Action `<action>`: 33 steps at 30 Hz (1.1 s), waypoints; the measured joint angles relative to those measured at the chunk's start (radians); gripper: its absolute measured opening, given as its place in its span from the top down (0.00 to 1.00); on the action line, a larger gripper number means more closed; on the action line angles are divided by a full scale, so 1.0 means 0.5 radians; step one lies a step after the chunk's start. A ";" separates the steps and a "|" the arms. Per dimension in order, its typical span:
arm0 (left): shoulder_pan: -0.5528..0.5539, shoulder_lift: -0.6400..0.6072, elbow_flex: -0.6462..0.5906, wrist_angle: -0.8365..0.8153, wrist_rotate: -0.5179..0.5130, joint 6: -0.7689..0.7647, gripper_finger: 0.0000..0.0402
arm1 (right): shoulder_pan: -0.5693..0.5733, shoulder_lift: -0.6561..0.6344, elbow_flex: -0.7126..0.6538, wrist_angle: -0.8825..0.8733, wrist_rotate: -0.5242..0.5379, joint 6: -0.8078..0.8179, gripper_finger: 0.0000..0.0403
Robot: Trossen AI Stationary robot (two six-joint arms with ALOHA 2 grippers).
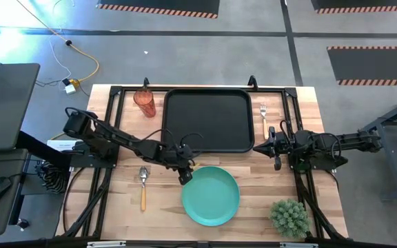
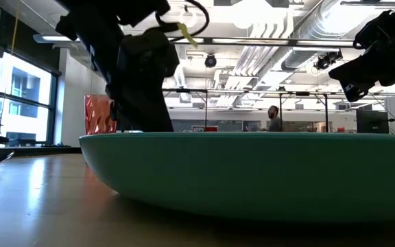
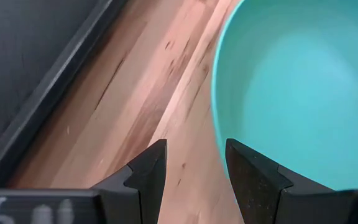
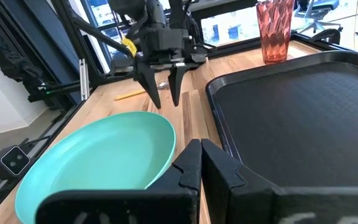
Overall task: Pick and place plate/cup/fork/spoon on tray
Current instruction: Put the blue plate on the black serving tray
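**Operator:** How far along are we? What is on the tray?

**Describer:** Nothing yet, as far as you can see from above. The black tray [image 1: 208,120] sits bare at the far middle of the wooden worktop [image 1: 253,207]. All four pieces lie on the wood around it, so by my reading the whole task is still ahead of you.

**Operator:** Where is each piece?

**Describer:** The teal plate [image 1: 210,195] lies flat on the near side of the tray, close to it but not touching. The red cup [image 1: 145,102] stands upright just beside the tray's far left corner. The fork [image 1: 263,117] lies beside the tray's right edge. The spoon [image 1: 143,184] lies to the left of the plate, well apart from the tray.

**Operator:** And your arms?

**Describer:** Your left tool [image 1: 185,176] hangs at the plate's far left rim, fingers pointing down. In its wrist view the two fingers are spread, with bare wood in the gap and the plate's edge running under one finger [image 3: 253,180]. It grips nothing. It looks lined up to take the rim, so the plate seems to be the first piece in hand.

**Operator:** The right one?

**Describer:** Your right tool [image 1: 276,153] waits above the worktop near the tray's near right corner, close to the fork's handle end. Its fingers [image 4: 188,165] are pressed together on nothing.
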 joint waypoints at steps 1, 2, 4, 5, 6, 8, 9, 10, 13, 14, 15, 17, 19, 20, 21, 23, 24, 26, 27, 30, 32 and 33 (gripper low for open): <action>0.000 0.018 0.000 0.011 0.012 -0.006 0.61 | 0.000 0.000 0.000 -0.001 -0.001 0.000 1.00; 0.001 0.035 0.000 0.024 0.013 -0.007 0.61 | 0.000 0.000 0.000 -0.001 -0.001 0.000 1.00; 0.001 0.054 0.000 0.054 0.037 -0.008 0.61 | 0.000 0.000 0.001 -0.002 -0.001 0.000 1.00; 0.001 0.064 0.000 0.080 0.055 -0.009 0.61 | 0.000 0.000 0.001 -0.002 -0.001 0.000 1.00; 0.000 0.074 0.000 0.099 0.064 -0.013 0.61 | 0.000 0.000 0.001 -0.002 -0.001 0.001 1.00; 0.001 0.083 0.000 0.096 0.065 -0.026 0.61 | 0.000 0.000 0.002 -0.004 -0.001 0.000 1.00; 0.000 0.083 0.000 0.095 0.065 -0.026 0.61 | 0.001 0.000 0.002 -0.004 -0.001 0.000 1.00; 0.000 0.083 0.000 0.099 0.067 -0.026 0.61 | 0.000 0.001 0.002 -0.004 -0.001 0.000 1.00; 0.000 0.083 0.000 0.094 0.067 -0.025 0.61 | 0.001 0.001 0.002 -0.004 0.000 0.000 1.00; 0.001 0.083 0.000 0.095 0.066 -0.025 0.61 | 0.001 0.001 0.002 -0.005 -0.001 0.000 1.00; 0.001 0.083 0.000 0.095 0.066 -0.025 0.61 | 0.000 0.001 0.002 -0.005 -0.001 0.000 1.00; 0.001 0.110 0.000 0.107 0.068 -0.024 0.61 | 0.000 0.001 0.002 -0.005 0.000 0.001 1.00; 0.000 0.142 0.001 0.105 0.092 -0.025 0.61 | 0.000 0.002 0.002 -0.005 -0.001 0.000 1.00; 0.000 0.164 0.001 0.117 0.119 -0.025 0.61 | 0.000 0.001 0.002 -0.005 -0.001 0.000 1.00; 0.000 0.189 0.001 0.160 0.157 -0.028 0.61 | 0.000 0.001 0.002 -0.005 -0.001 0.000 1.00; 0.000 0.227 0.000 0.208 0.186 -0.045 0.61 | 0.000 0.003 0.002 -0.005 -0.001 0.000 1.00; 0.000 0.242 0.000 0.238 0.185 -0.063 0.61 | 0.001 0.003 0.002 -0.005 -0.001 0.000 1.00; 0.000 0.254 0.000 0.253 0.182 -0.098 0.61 | 0.000 0.004 0.002 -0.006 -0.001 0.000 1.00; 0.000 0.254 0.000 0.253 0.180 -0.111 0.61 | 0.000 0.004 0.002 -0.006 -0.001 0.000 1.00; 0.000 0.254 0.000 0.252 0.180 -0.115 0.61 | 0.000 0.007 0.002 -0.006 -0.001 0.000 1.00; 0.000 0.254 0.000 0.252 0.178 -0.115 0.63 | 0.000 0.007 0.002 -0.006 -0.001 0.000 1.00; 0.000 0.254 0.000 0.251 0.177 -0.120 0.65 | 0.000 0.008 0.002 -0.006 -0.001 0.000 1.00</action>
